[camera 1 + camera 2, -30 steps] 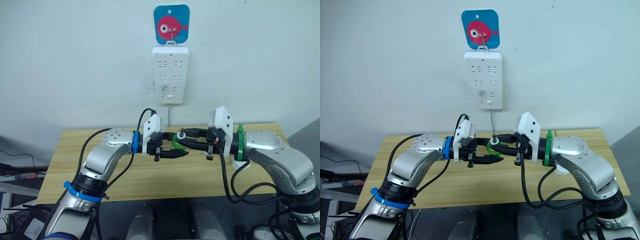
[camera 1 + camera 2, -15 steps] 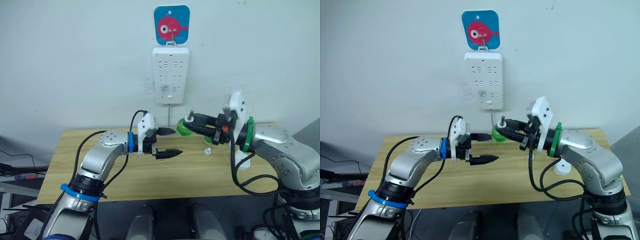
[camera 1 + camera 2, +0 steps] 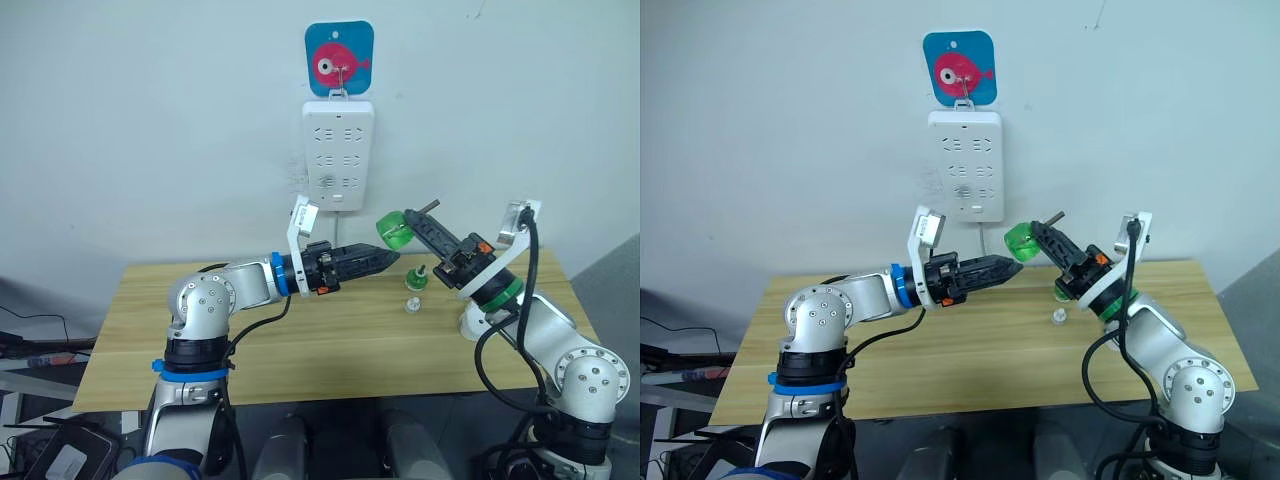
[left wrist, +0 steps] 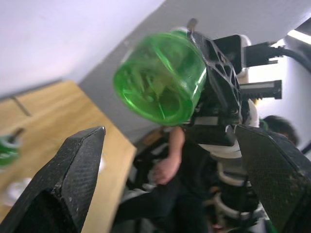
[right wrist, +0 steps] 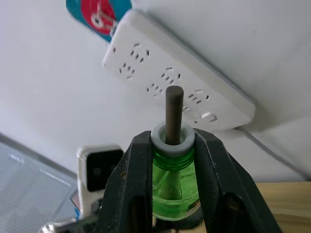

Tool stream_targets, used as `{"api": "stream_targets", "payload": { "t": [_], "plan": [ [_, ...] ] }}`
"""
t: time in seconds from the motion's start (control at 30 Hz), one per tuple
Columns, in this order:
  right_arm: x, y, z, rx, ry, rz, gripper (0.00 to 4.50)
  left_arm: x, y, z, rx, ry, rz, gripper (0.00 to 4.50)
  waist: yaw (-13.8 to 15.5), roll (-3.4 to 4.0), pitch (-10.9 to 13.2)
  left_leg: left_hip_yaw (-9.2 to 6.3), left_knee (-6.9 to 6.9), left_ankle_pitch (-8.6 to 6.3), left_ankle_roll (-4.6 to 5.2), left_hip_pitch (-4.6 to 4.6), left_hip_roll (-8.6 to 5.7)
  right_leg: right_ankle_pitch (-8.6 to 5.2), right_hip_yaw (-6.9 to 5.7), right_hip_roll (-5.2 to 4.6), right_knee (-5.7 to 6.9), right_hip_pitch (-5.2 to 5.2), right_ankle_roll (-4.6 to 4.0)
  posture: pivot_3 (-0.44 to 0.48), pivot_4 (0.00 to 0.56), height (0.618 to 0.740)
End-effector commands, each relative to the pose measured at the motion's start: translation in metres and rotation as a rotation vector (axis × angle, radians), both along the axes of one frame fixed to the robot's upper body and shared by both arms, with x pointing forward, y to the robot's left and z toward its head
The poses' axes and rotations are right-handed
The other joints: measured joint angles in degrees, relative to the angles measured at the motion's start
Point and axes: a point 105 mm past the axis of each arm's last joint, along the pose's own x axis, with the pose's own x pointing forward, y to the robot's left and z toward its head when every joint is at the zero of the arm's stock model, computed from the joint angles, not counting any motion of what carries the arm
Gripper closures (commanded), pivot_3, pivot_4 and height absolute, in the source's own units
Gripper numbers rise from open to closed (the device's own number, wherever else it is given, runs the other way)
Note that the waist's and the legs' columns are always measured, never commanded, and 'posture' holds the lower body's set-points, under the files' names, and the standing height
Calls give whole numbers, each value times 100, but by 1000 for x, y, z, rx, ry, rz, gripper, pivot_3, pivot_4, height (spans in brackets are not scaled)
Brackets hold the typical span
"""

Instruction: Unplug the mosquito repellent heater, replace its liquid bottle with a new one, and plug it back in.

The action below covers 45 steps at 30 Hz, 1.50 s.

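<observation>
Above the desk (image 3: 300, 345), between the two arms, the right tool (image 3: 418, 226) is clenched on a green liquid bottle (image 3: 393, 230), held in the air w/ its base toward the left arm and its dark wick pointing back & up. In the right wrist view both black fingers (image 5: 141, 194) clamp the bottle at the neck, just under the white collar, wick sticking out past the fingertips.

Left tool (image 3: 385, 259) reaches across toward the bottle, tips just below and beside its base, not touching as far as the head views show. In the head views its fingers look nearly together, but the left wrist view shows them spread, w/ the bottle's base in the gap ahead, so released, grasping nothing.

Desk: light wood top. On it, near the right arm, a second small green bottle (image 3: 415, 277) stands upright w/ a dark wick on top; just in front of it a small clear cap-like piece (image 3: 411, 305). Behind the right forearm a white rounded object (image 3: 470, 322) sits on the desk, partly hidden; likely the mosquito repellent heater, can't tell for sure.

Room: plain white wall. A white power strip (image 3: 338, 153) hangs vertically on it from a hook, below a blue card w/ a pink fish (image 3: 339, 62); its cord drops down behind the desk. Sockets all vacant. In the left wrist view, a person in dark clothes (image 4: 177, 165) is seen beyond the desk edge, blurred.
</observation>
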Motion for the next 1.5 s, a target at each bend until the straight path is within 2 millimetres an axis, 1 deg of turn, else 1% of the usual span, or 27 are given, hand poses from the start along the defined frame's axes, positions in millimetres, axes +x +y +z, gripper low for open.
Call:
{"api": "stream_targets", "payload": {
  "t": [0.03, 0.2, 0.4, 0.53, 0.73, 1.07, 1.37, 1.5],
  "plan": [
    [-8, 1, 20, 103, -22, 12, 3697, 8, -4, 12, -44, -1, 56, 0, 1, -1, -17, 0, 0, 0, 0, 1, 0, 0, 0, 1, 0, 1, 0, -52, 142, 732],
    [-5, -2, 23, 177, 22, -15, 3697, 12, -7, 23, -157, 85, 97, 0, -1, 1, -27, 2, 0, 0, 0, 0, 1, 0, 2, 2, -1, 0, 0, -55, 140, 732],
    [-4, 0, 22, 185, 40, -15, 3697, 10, -7, 29, -225, 168, 85, 0, 0, 1, -35, 4, 0, 0, 0, -1, 0, 0, 4, 3, -1, 1, 0, -56, 138, 732],
    [-5, 1, 22, 180, 41, -6, 3697, 6, -10, 34, -229, 168, 54, 0, 1, 0, -37, 5, 0, 0, 0, -1, 0, 0, 4, 3, -1, 1, 0, -55, 139, 732],
    [-6, 2, 20, 180, 43, 5, 3697, 10, -13, 41, -257, 171, 57, 0, 8, 2, -51, 7, 1, 1, -1, -1, -2, 0, 5, 4, -2, 1, 0, -56, 137, 732],
    [-6, 1, 21, 190, 45, 15, 3697, 6, -11, 39, -241, 155, 47, 0, 11, 3, -54, 7, 1, 1, -1, -1, -1, 0, 7, 5, -2, 1, 0, -50, 135, 732],
    [-6, 1, 20, 198, 49, 23, 3697, 6, -11, 40, -295, 206, 36, 0, 10, 4, -55, 7, 1, 1, -1, -1, -1, 0, 8, 5, -2, 1, 0, -50, 133, 732],
    [-7, 2, 21, 201, 47, 30, 3697, 5, -11, 38, -292, 212, 29, 0, 10, 4, -55, 7, 1, 1, -1, -1, -1, 0, 8, 5, -2, 1, 0, -49, 134, 732]
  ]
}}
